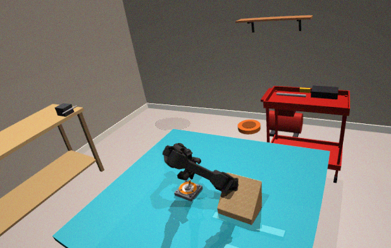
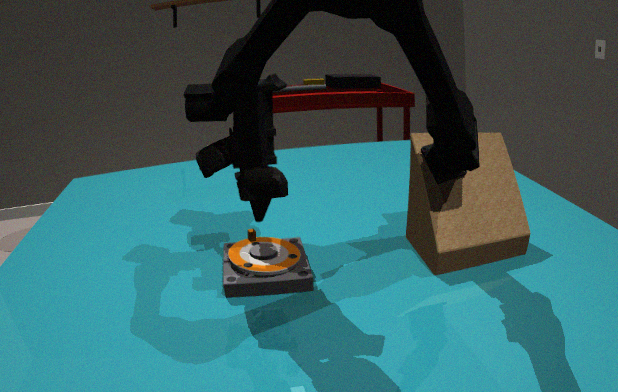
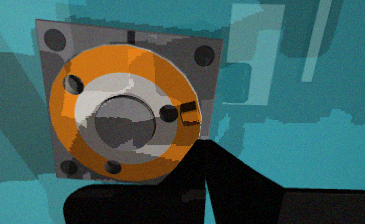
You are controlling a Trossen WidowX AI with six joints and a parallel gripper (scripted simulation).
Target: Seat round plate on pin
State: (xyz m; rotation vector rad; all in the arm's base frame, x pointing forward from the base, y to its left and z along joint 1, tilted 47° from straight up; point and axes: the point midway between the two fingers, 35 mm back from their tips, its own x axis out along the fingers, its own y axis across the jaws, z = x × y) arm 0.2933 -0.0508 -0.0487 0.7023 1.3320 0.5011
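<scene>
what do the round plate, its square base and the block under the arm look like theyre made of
Round plate: smooth orange ring, paler grey inner band, probably painted metal or plastic. Base: flat matte grey, metal-like. Block: speckled tan, like cork or particleboard. None is certain.

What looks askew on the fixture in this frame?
The round plate is not flat on the base: it rides higher on one side. The shut gripper hangs above the orange tab, not touching it.
</scene>
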